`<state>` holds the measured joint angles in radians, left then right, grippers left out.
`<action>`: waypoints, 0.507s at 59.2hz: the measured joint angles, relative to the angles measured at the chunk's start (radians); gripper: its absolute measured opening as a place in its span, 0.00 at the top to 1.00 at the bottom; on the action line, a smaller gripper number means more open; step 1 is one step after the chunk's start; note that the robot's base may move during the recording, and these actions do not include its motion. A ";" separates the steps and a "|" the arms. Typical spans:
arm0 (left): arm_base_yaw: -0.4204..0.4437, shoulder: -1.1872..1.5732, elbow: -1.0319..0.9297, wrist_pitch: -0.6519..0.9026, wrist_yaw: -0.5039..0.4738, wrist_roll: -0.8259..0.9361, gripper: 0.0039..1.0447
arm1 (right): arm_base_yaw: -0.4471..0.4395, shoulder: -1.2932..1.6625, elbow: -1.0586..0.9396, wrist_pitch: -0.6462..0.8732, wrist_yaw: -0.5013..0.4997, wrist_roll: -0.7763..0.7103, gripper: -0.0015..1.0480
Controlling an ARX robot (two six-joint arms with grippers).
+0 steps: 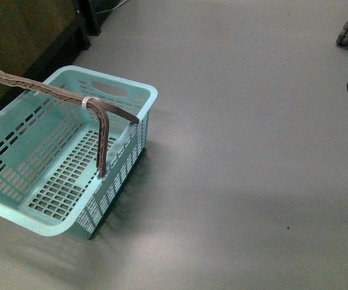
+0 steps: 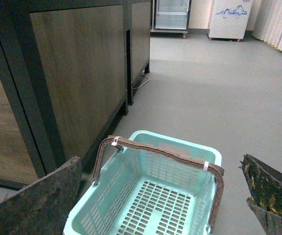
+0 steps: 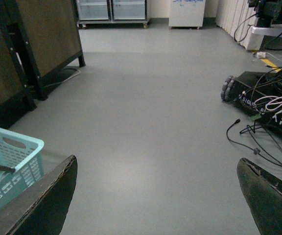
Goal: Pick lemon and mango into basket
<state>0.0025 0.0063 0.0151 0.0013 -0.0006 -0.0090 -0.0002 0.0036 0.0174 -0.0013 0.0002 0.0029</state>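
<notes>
the basket (image 1: 116,175) sits on the grey floor (image 1: 252,151) to your left, hard by a dark wooden cabinet (image 2: 77,73), and every slot of its bottom that shows is bare. neither the mango nor the lemon appears in any of the three views, so your first job, as i judge it, is to find them. the left end effector (image 2: 160,159) hangs above the near side of the basket with its fingers spread wide and nothing between them. the right end effector (image 3: 156,159) is released too and empty, looking out over bare floor with the basket's corner off to one side. here is where it could go wrong. with no fruit in sight, any reach you start now is blind, so turn the cameras first. the brown handle arches across the basket's mouth, and a fruit let go above it may strike it and roll off across the floor, or your fingers may catch under it. the basket looks like light plastic with nothing holding it, so a nudge from the left arm would likely slide it against the cabinet or out of the front view, which already cuts off its left end. on the right, loose black cables (image 3: 258,142) trail over the floor near other equipment, and a wide swing of the right arm could snag them.
</notes>
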 joint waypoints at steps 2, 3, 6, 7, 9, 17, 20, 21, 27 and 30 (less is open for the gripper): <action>0.000 0.000 0.000 0.000 0.000 0.000 0.06 | 0.000 0.000 0.000 0.000 0.000 0.000 0.08; 0.000 0.000 0.000 0.000 0.000 0.000 0.06 | 0.000 0.000 0.000 0.000 0.000 0.000 0.08; 0.000 0.000 0.000 0.000 0.000 0.000 0.06 | 0.000 0.000 0.000 0.000 0.000 0.000 0.08; 0.000 0.000 0.000 0.000 0.000 0.000 0.06 | 0.000 0.000 0.000 0.000 0.000 0.000 0.08; 0.000 0.000 0.000 0.000 0.000 0.000 0.06 | 0.000 0.000 0.000 0.000 0.000 0.000 0.08; 0.000 0.000 0.000 0.000 0.000 0.000 0.06 | 0.000 0.000 0.000 0.000 0.000 0.000 0.08; 0.000 0.000 0.000 0.000 0.000 0.000 0.06 | 0.000 0.000 0.000 0.000 0.000 0.000 0.08; 0.000 0.000 0.000 0.000 0.000 0.000 0.06 | 0.000 0.000 0.000 0.000 0.000 0.000 0.08; 0.000 0.000 0.000 0.000 0.000 0.000 0.06 | 0.000 0.000 0.000 0.000 0.000 0.000 0.08; 0.000 0.000 0.000 0.000 0.000 0.000 0.06 | 0.000 0.000 0.000 0.000 0.000 0.000 0.08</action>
<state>0.0025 0.0063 0.0151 0.0013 -0.0006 -0.0090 -0.0002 0.0036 0.0174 -0.0013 0.0002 0.0029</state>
